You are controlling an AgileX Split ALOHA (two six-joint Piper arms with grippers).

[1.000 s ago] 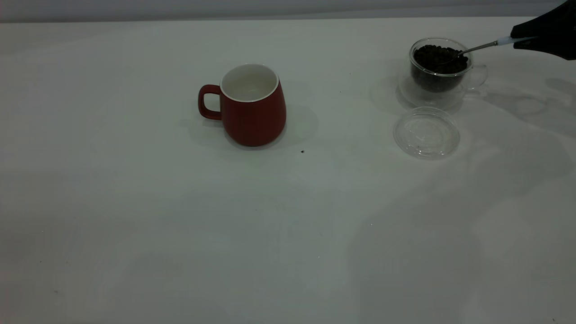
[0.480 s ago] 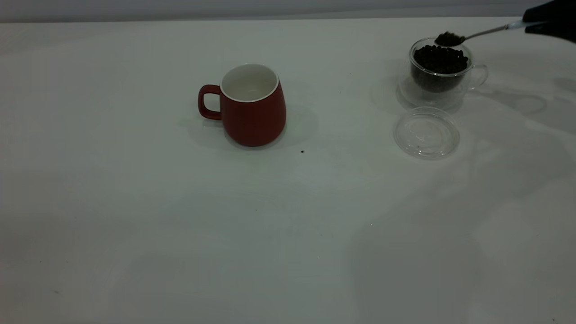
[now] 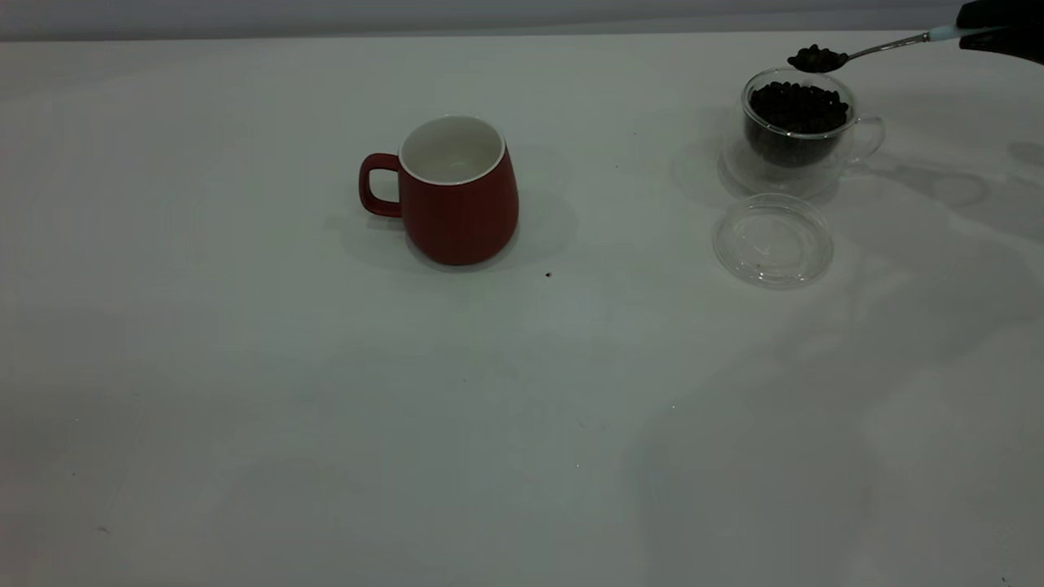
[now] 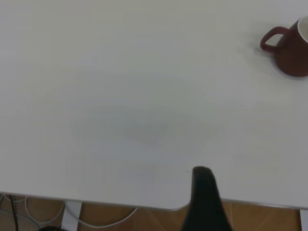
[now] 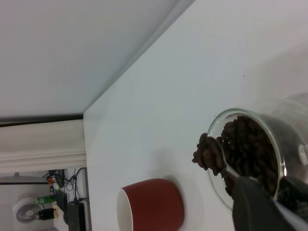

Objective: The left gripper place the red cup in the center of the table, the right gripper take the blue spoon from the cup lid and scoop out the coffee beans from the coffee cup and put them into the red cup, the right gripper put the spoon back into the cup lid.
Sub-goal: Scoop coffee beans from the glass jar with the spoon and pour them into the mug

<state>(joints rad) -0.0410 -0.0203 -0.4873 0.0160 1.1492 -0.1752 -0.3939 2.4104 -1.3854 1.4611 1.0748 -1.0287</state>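
Right gripper [image 3: 971,33], dark, at the far right edge of the exterior view, clamped on the pale blue handle end of one spoon [image 3: 877,50]; thin metal shaft, small bowl heaped with coffee beans [image 3: 816,58]. Spoon bowl is held in the air just above the far rim of the coffee cup [image 3: 799,130], not touching it. In the right wrist view one dark finger [image 5: 255,204] shows in the foreground with the loaded spoon running out over the cup mouth. Left gripper [image 4: 204,202] is off at the table's near edge, well apart from everything; only one dark finger shows, so whether it is open or closed cannot be told. Count: two cups, one lid, one spoon. Coffee cup is clear glass, round, with a clear loop handle on its right side, filled nearly to the rim with dark beans. One cup lid [image 3: 773,240], clear, flat, circular with a raised rim, lies on the table just in front of the coffee cup, nothing on it. One red cup [image 3: 457,196] stands upright near the table's centre: matte red outside, white inside, rounded belly narrowing to the rim, handle toward the left. Table [image 3: 326,424] is plain white, matte, smooth.
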